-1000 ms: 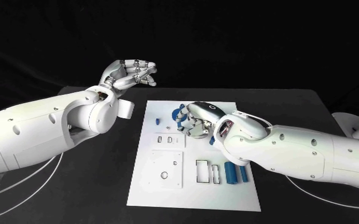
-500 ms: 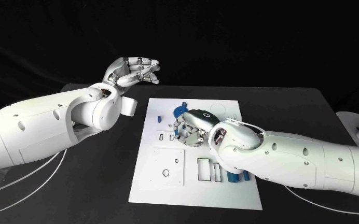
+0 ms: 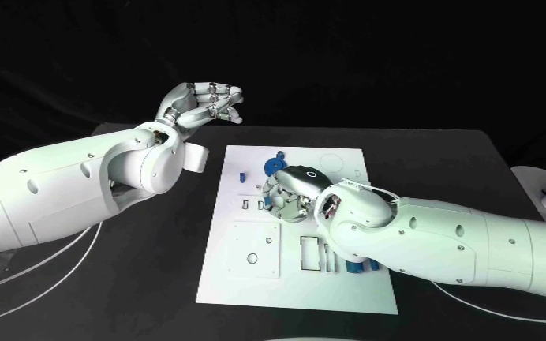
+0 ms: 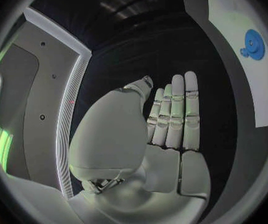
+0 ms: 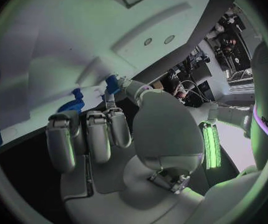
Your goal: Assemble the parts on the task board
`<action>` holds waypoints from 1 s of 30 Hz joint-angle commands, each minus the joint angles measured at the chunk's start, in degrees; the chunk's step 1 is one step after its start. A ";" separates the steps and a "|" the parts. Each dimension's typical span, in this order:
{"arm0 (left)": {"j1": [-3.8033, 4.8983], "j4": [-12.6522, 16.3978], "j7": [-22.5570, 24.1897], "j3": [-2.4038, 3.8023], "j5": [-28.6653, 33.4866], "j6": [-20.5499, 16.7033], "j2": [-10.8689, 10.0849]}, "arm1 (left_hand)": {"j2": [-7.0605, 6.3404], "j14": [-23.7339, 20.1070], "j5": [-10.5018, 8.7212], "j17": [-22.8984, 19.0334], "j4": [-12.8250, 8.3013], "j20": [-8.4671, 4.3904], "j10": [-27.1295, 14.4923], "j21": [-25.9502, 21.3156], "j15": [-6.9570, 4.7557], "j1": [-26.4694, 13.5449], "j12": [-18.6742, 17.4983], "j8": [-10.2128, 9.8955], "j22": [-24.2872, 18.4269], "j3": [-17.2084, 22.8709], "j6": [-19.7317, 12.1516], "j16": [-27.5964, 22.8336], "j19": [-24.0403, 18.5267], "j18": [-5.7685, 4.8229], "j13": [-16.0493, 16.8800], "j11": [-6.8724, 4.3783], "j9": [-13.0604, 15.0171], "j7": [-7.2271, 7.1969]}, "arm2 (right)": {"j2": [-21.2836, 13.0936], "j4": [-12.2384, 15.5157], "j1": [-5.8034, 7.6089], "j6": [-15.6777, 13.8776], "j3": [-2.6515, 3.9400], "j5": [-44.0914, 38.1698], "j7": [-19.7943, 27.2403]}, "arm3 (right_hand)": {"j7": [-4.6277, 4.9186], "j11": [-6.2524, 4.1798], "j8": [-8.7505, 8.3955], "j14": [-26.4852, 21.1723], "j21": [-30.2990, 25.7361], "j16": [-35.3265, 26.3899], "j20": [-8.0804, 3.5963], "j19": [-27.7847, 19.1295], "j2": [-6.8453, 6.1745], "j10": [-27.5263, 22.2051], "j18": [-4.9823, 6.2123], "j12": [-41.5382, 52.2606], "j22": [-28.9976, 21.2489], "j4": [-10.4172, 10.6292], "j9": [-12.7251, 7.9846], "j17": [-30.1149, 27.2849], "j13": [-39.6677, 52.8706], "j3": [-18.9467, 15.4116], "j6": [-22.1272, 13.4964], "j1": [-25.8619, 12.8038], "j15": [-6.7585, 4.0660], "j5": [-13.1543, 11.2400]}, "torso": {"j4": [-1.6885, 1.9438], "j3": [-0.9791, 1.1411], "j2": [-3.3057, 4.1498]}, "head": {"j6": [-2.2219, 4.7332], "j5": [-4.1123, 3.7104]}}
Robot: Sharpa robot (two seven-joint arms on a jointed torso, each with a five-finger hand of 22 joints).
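2 hands: right hand (image 3: 290, 193) over task board (image 3: 239, 278), left hand (image 3: 205, 104) raised.

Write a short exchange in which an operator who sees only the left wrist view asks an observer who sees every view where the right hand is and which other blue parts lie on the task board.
Operator: I see my left hand and one round blue part on the task board. Where is the right hand?
Observer: The head view shows the right hand down over the middle of the task board, on the robot's side of that round blue part.
Operator: Are there other parts on the board?
Observer: Yes. Some long blue parts lie side by side near the board's right edge, partly hidden by the right arm.
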 commanded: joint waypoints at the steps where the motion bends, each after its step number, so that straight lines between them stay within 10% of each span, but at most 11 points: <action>1: 0.03 0.04 0.29 0.04 0.25 1.02 0.09 | 0.06 -0.53 -0.31 0.06 0.02 -0.10 0.35 0.32 -0.05 0.25 -0.35 -0.10 0.06 0.19 -0.28 0.22 -0.40 0.07 0.06 0.04 0.06 0.02 | 0.11 -0.12 -0.15 1.24 -0.03 -1.46 -0.28 | -0.60 -0.31 0.79 5.27 0.27 0.04 -0.44 6.11 -0.17 0.05 -0.82 -0.27 15.06 0.44 1.91 11.62 6.85 -0.12 0.83 -0.60 -0.35 -0.15 | -0.03 0.01 -0.03 | -0.13 0.07; 30: 0.02 -0.11 0.21 -0.04 0.25 1.09 -0.22 | 0.06 -0.55 -0.31 0.18 0.02 -0.10 0.46 0.49 -0.08 0.11 -0.40 -0.09 0.16 0.29 -0.22 0.23 -0.52 0.08 0.06 0.01 0.12 -0.02 | 0.12 -0.66 -0.50 1.27 -0.10 -2.73 -0.40 | 0.31 0.38 -0.38 5.14 0.27 -0.23 -0.16 6.11 -2.53 -1.12 -0.82 -1.73 15.06 0.91 1.58 11.06 5.74 -0.90 -1.54 -2.08 0.14 -0.61 | -0.03 0.02 -0.05 | -0.42 0.00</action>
